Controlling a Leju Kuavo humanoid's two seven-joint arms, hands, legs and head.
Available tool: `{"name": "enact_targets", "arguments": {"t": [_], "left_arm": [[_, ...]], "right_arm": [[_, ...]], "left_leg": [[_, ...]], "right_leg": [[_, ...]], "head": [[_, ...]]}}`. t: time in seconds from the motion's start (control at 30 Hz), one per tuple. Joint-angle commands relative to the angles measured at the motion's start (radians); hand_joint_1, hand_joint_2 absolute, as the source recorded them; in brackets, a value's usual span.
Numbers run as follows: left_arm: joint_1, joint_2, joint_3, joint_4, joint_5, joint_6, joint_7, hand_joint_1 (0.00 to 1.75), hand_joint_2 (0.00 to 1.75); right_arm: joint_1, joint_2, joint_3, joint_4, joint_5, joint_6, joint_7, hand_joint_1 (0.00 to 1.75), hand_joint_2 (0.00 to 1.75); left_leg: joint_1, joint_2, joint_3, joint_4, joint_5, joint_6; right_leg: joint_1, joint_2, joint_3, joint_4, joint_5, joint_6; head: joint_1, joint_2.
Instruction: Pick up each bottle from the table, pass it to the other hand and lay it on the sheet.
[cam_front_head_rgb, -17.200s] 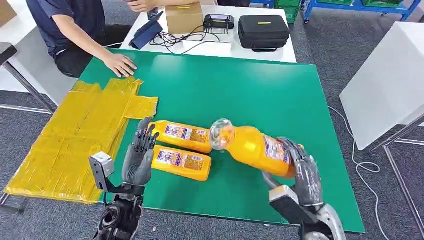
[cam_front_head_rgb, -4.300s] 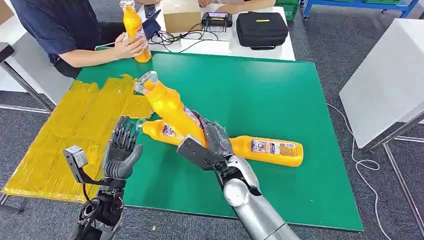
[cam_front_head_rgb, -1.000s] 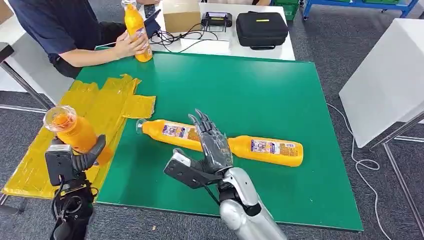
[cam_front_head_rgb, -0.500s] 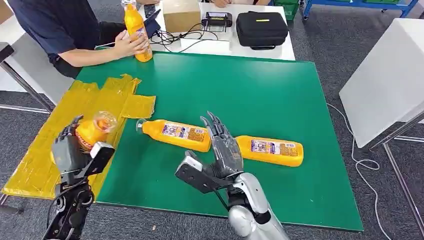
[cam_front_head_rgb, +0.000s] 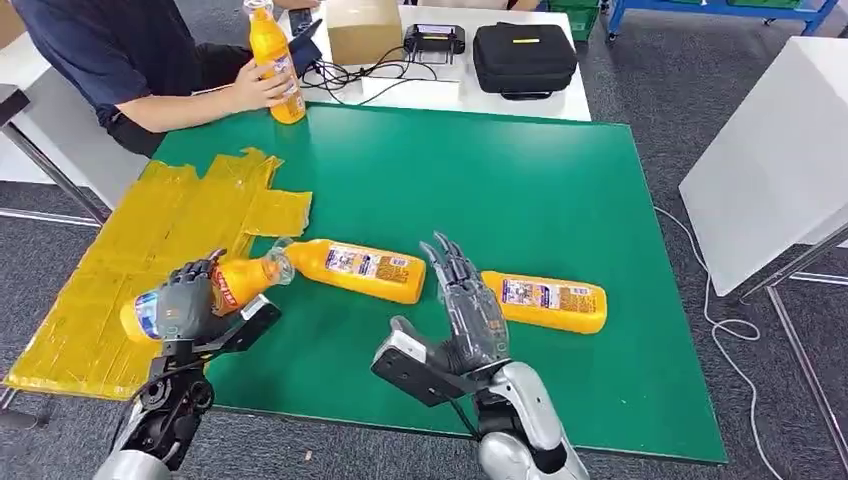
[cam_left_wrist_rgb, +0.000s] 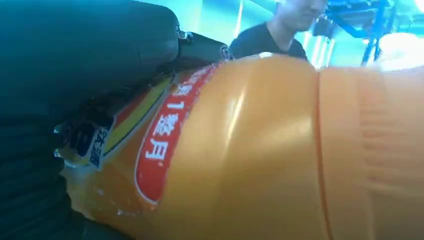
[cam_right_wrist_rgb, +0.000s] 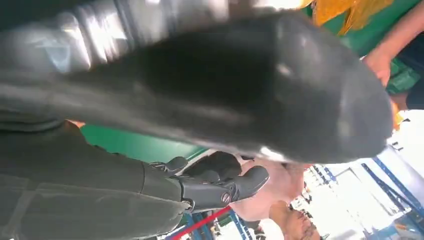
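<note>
My left hand (cam_front_head_rgb: 185, 300) grips an orange bottle (cam_front_head_rgb: 232, 281) (cam_left_wrist_rgb: 260, 150), tipped nearly flat over the near edge of the yellow sheet (cam_front_head_rgb: 130, 260), its cap toward the table's middle. Two more orange bottles lie on the green table (cam_front_head_rgb: 520, 180): one (cam_front_head_rgb: 355, 270) just right of the sheet, the other (cam_front_head_rgb: 545, 302) further right. My right hand (cam_front_head_rgb: 468, 305) is open, fingers spread and raised, in front of the gap between those two, touching neither. Its dark fingers (cam_right_wrist_rgb: 210, 187) are spread in the right wrist view.
A person at the far left holds a fourth orange bottle (cam_front_head_rgb: 275, 62) upright on the table's back corner. Behind it a white table carries a cardboard box (cam_front_head_rgb: 365, 30), a black case (cam_front_head_rgb: 525, 62) and cables. A white table (cam_front_head_rgb: 770, 160) stands to the right.
My left hand has tipped its bottle from upright to nearly flat and lowered it over the sheet. My right hand has drawn back to the right, still spread.
</note>
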Motion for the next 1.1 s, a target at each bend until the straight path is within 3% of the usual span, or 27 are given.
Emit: {"name": "enact_targets", "arguments": {"t": [0.03,0.2,0.63,1.1], "left_arm": [[-0.083,-0.016,-0.093,0.229,0.030,0.012,0.025,0.00,1.75],[-0.105,-0.001,-0.104,0.278,0.016,0.006,0.103,0.00,1.75],[-0.069,0.016,-0.059,0.239,0.159,0.004,0.019,0.00,1.75],[-0.069,0.016,-0.059,0.239,0.159,0.004,0.019,0.00,1.75]], "right_arm": [[0.034,-0.064,-0.020,-0.030,0.011,0.009,-0.006,0.00,0.00],[0.042,-0.058,-0.055,-0.015,0.010,0.036,-0.026,0.00,0.00],[0.043,-0.052,-0.072,0.054,-0.008,0.026,-0.077,0.00,0.00],[0.043,-0.052,-0.072,0.054,-0.008,0.026,-0.077,0.00,0.00]], "left_leg": [[0.001,-0.002,0.009,-0.002,-0.003,-0.002],[0.001,-0.003,0.004,-0.001,-0.001,-0.001],[0.001,0.000,0.005,-0.002,-0.001,-0.001],[0.001,0.000,0.005,-0.001,-0.001,-0.001]], "right_leg": [[0.001,0.000,0.011,-0.004,-0.003,-0.002],[0.001,-0.002,0.005,-0.002,-0.001,-0.001],[0.001,0.002,0.005,-0.002,0.000,-0.001],[0.001,0.003,0.005,-0.002,0.000,-0.001]], "head": [[-0.001,0.000],[0.000,0.000],[0.000,0.000],[0.000,0.000]]}}
